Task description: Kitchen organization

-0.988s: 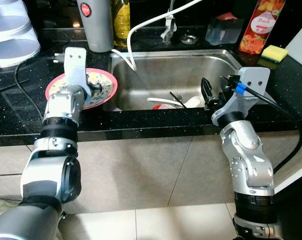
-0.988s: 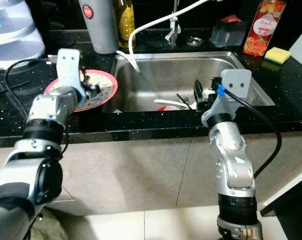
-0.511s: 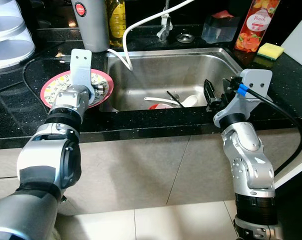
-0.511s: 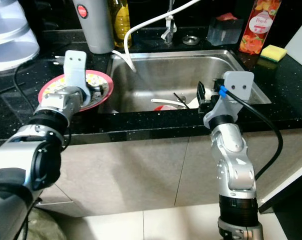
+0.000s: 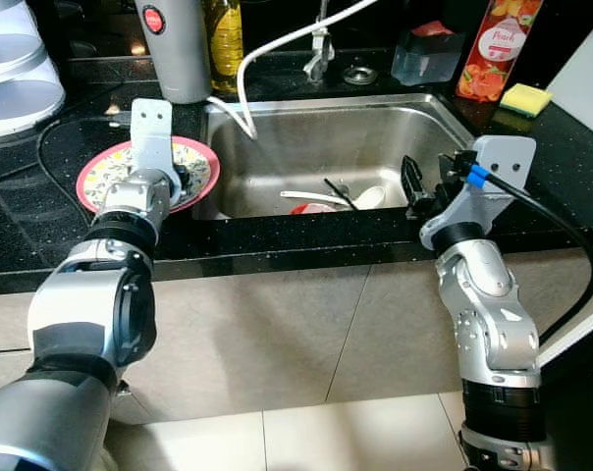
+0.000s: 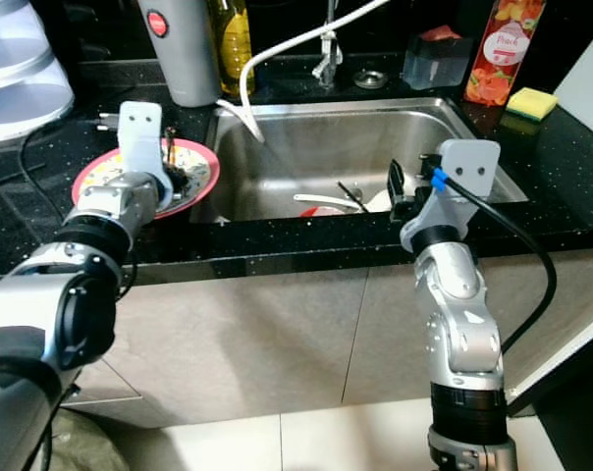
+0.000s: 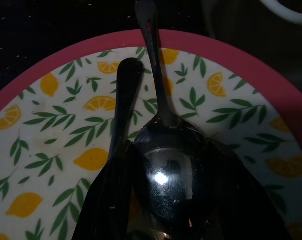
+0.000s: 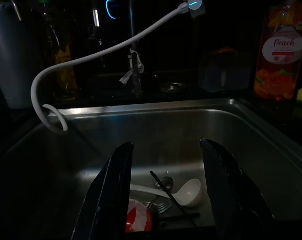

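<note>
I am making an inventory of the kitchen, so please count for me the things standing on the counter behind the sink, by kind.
Bottles: 2, an oil bottle and a peach bottle
Grey canister with red button: 1
Clear container with red top: 1
Yellow sponge: 1
Total: 5

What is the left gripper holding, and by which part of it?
The left gripper holds a metal spoon by its bowl, over the lemon-patterned plate.

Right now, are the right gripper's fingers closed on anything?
No, the right gripper has its fingers spread apart with nothing between them, above the sink.
</note>
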`<state>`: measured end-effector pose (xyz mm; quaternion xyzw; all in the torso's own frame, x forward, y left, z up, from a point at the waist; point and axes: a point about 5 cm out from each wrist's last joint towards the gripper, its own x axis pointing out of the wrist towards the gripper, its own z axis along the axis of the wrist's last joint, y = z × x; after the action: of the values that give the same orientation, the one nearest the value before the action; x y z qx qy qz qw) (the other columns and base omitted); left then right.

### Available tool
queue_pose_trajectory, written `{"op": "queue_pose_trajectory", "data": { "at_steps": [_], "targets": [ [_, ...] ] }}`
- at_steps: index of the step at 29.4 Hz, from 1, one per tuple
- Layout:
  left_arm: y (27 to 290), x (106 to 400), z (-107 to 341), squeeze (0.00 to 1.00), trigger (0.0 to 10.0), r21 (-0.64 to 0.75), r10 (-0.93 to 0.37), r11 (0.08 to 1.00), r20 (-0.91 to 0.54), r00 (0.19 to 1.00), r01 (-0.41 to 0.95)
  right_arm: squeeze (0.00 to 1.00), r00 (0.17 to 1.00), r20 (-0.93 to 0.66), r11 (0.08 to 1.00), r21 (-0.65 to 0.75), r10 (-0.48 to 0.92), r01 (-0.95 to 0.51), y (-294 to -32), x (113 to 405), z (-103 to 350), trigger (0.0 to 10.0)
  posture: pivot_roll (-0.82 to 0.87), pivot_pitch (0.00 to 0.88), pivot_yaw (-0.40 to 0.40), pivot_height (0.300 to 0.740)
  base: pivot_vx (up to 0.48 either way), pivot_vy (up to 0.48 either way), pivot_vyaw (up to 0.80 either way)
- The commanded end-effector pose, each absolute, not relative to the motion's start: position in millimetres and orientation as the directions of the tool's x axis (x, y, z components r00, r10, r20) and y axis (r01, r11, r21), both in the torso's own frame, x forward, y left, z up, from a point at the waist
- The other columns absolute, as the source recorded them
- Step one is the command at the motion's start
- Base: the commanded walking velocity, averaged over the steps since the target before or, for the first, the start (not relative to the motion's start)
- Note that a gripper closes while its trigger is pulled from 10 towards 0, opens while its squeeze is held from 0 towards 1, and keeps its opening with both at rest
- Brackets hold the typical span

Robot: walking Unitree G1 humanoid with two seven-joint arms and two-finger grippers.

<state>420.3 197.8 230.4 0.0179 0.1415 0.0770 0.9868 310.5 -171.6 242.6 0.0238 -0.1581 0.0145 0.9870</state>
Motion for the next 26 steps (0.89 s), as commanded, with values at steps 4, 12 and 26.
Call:
{"op": "queue_pose_trajectory", "data": {
  "at_steps": [4, 12, 26],
  "targets": [
    [205.6, 423.1, 256.5, 0.0, 10.0, 0.111, 0.187, 0.979, -0.166, 0.968, -0.17, 0.0, 0.947, 0.321, 0.999, 0.043, 0.01, -0.025, -174.2, 309.1, 244.0, 10.0, -0.02, 0.028, 0.019, 0.74, 0.0, 0.0, 0.0],
    [192.5, 425.4, 296.5, 0.0, 10.0, 0.046, 0.08, 0.996, 0.037, 0.996, -0.081, 0.0, 0.946, 0.323, 0.999, 0.045, 0.001, -0.017, -176.0, 307.9, 244.2, 10.0, -0.02, 0.028, 0.019, 0.74, 0.0, 0.0, 0.0],
    [83.4, 405.9, 263.1, 0.0, 10.0, 0.094, -0.541, 0.835, -0.036, 0.84, 0.542, 0.0, 0.92, 0.379, 0.994, -0.014, 0.103, -0.105, -165.0, 307.1, 261.3, 10.0, -0.03, 0.01, 0.018, 0.74, 0.0, 0.0, 0.0]
  ]
}}
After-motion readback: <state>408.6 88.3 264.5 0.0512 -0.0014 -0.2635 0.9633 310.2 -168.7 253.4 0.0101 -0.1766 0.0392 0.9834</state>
